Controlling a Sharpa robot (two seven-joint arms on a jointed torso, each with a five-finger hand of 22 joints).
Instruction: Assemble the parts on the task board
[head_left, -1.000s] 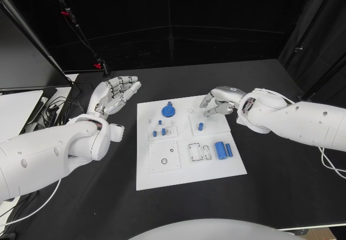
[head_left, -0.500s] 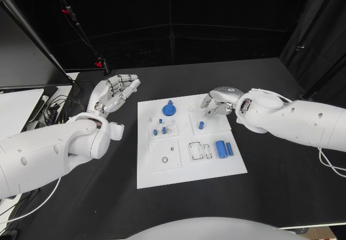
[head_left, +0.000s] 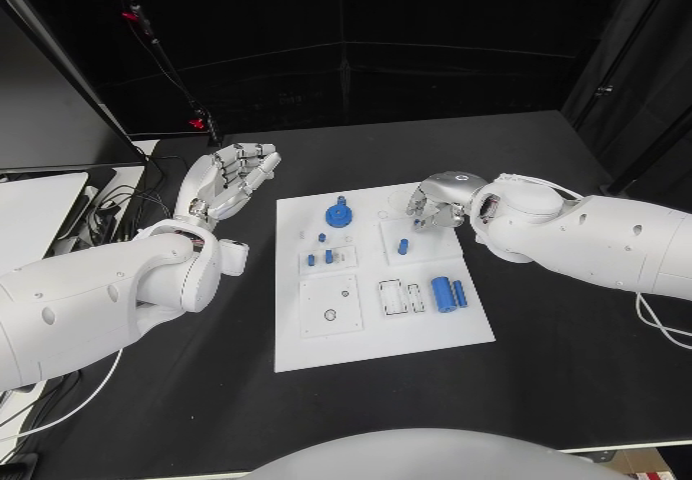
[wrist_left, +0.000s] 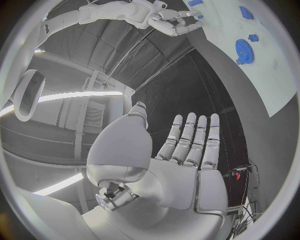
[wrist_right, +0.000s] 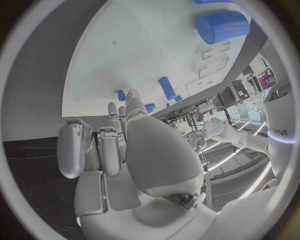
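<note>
Task board (head_left: 378, 330) lies on black table (head_left: 577, 340).

Overall: head view bright, evenly lit from above; backdrop dark.
Task board (head_left: 378, 340): brightest area, near white, no hard shadows.
Table (head_left: 577, 350): matte black, no glare.
Wrist views: strong fisheye bending of straight edges; dark frame around the circle.
Ceiling strips (wrist_left: 75, 95): glaring.
Left hand (wrist_left: 181, 165): sharp, softly shaded.
</note>
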